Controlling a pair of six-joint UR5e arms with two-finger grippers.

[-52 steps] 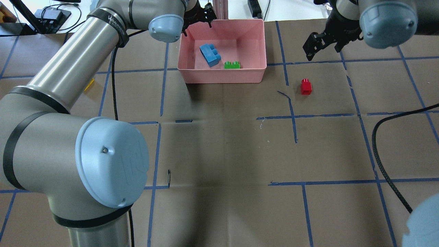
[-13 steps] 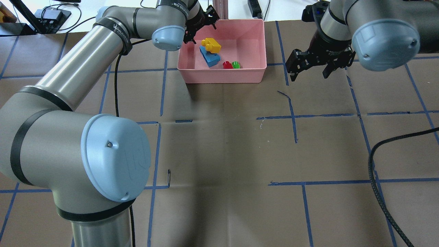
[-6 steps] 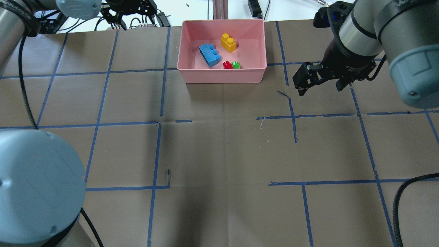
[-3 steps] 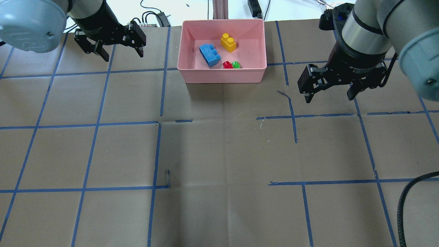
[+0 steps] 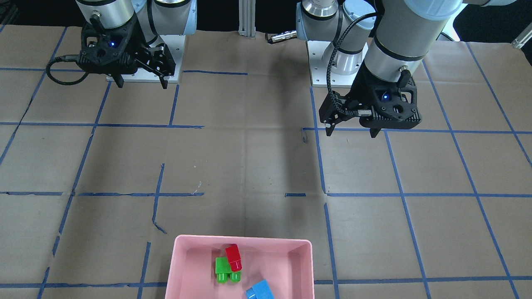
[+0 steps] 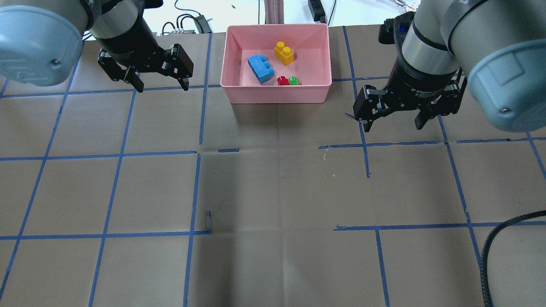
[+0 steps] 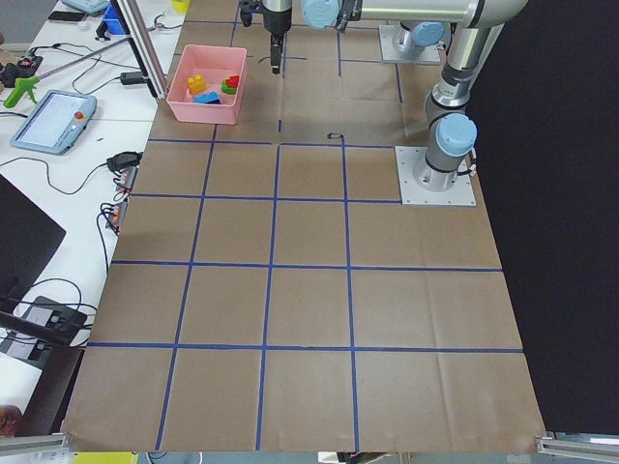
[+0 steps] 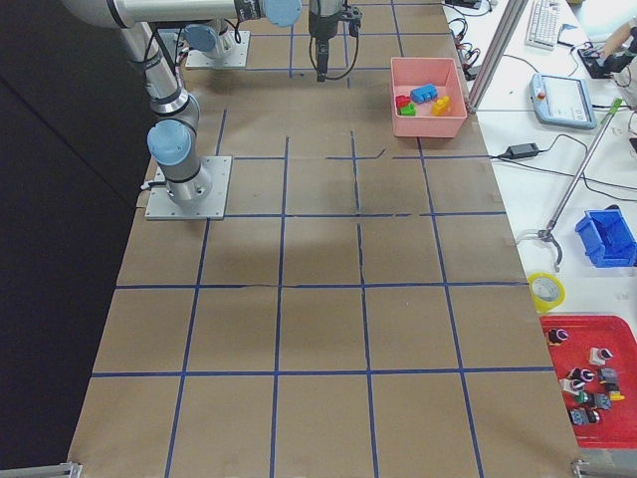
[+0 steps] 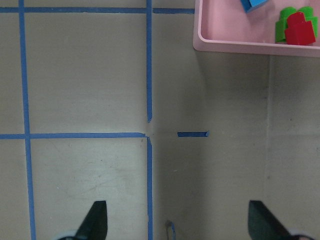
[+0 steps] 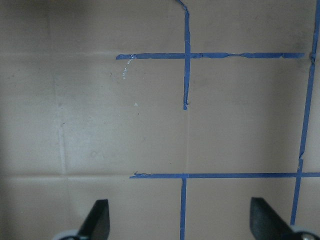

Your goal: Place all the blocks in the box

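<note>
The pink box [image 6: 277, 97] stands at the table's far middle. In it lie the blue block [image 6: 260, 69], the yellow block [image 6: 284, 53], the red block [image 6: 282, 80] and the green block [image 6: 293, 80], the red and green ones touching by the near wall. My left gripper [image 6: 162, 85] hangs open and empty left of the box. My right gripper [image 6: 394, 125] hangs open and empty right of the box and nearer. The front-facing view shows the box [image 5: 243, 239] with red [image 5: 233, 256], green [image 5: 223, 270] and blue [image 5: 259, 290]; the yellow block is out of that view. The left wrist view shows the box corner [image 9: 210, 42].
Brown paper with a blue tape grid covers the table. A black cable [image 6: 499, 238] loops in at the near right. An aluminium post [image 6: 273, 10] and cables stand just beyond the box. The arm bases [image 5: 324, 79] sit at the robot's side.
The yellow and red blocks have joined the blue and green ones in the box. Both grippers have since drawn away from it, open; the right one last moved left and nearer.
</note>
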